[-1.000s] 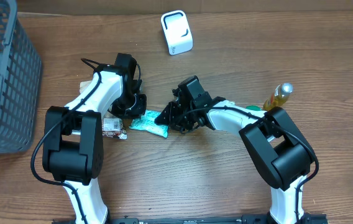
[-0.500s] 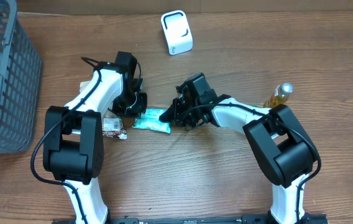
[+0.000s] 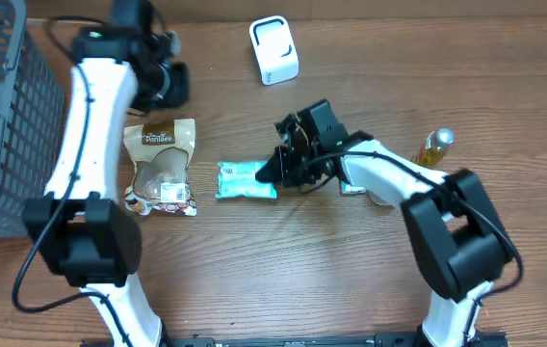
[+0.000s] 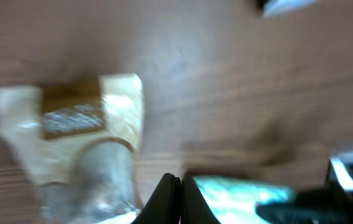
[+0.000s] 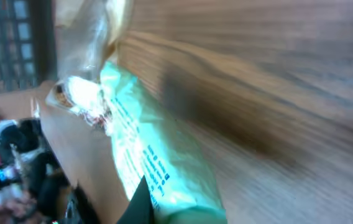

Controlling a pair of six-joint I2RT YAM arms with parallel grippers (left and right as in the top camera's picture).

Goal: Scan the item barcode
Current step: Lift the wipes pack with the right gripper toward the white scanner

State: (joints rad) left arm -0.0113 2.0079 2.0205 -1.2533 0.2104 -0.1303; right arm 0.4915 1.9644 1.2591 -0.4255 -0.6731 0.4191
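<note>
The item to scan, the teal packet [image 3: 245,180], is held just above the table [image 3: 331,289] near its middle, between the two arms. The right gripper [image 3: 275,172] is at the packet's right end with its jaws closed. The right wrist view is blurred, but it appears to show the packet's edge pinched between the fingers. A grip at one end would leave most of the printed face exposed for reading.

The left gripper [image 3: 172,85] is at the far left of the table, well apart from the packet. Its jaws are closed on nothing. This position leaves the middle of the table free for the right arm.

The white scanner [image 3: 273,50] stands at the far edge, beyond the packet. The packet is not yet presented to it. A snack pouch [image 3: 161,166] lies just left of the packet, apart from it.
</note>
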